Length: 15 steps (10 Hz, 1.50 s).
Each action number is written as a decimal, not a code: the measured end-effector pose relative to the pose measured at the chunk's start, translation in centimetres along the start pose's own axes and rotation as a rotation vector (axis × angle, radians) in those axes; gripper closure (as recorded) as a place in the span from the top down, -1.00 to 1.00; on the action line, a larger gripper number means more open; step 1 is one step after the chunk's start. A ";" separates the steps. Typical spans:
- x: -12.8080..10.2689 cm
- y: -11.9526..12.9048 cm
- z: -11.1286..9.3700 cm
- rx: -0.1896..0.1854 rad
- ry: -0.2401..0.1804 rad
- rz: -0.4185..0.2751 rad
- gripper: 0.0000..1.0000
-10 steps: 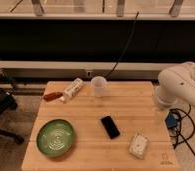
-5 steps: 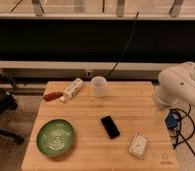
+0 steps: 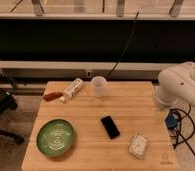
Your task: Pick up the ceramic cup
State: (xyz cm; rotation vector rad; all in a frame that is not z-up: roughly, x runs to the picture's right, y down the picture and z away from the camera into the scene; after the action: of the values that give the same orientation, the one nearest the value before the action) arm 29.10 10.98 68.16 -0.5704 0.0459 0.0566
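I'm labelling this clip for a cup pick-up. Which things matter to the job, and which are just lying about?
Job: cup; end effector, by the right edge of the table.
Lying about: bottle, red item, plate, phone, packet.

Pale matt wooden table (image 3: 86,107): on it smooth white ceramic cup (image 3: 98,86), glossy green plate (image 3: 56,137), glossy black phone (image 3: 110,126); at its right edge, my pincer (image 3: 161,114) under my smooth white arm shell (image 3: 183,87).

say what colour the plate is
The plate is green with paler rings, camera view; gripper hangs by the table's right edge.
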 end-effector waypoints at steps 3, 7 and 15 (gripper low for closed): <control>-1.2 -1.2 -0.1 0.021 0.014 -0.053 0.60; -4.3 -4.0 -0.2 0.057 0.039 -0.159 0.60; -9.1 -8.0 0.0 0.119 0.069 -0.357 0.60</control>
State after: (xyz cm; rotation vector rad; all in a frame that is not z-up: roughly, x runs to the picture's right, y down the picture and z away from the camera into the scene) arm 20.58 3.86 73.05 -0.4543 0.0140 -0.3112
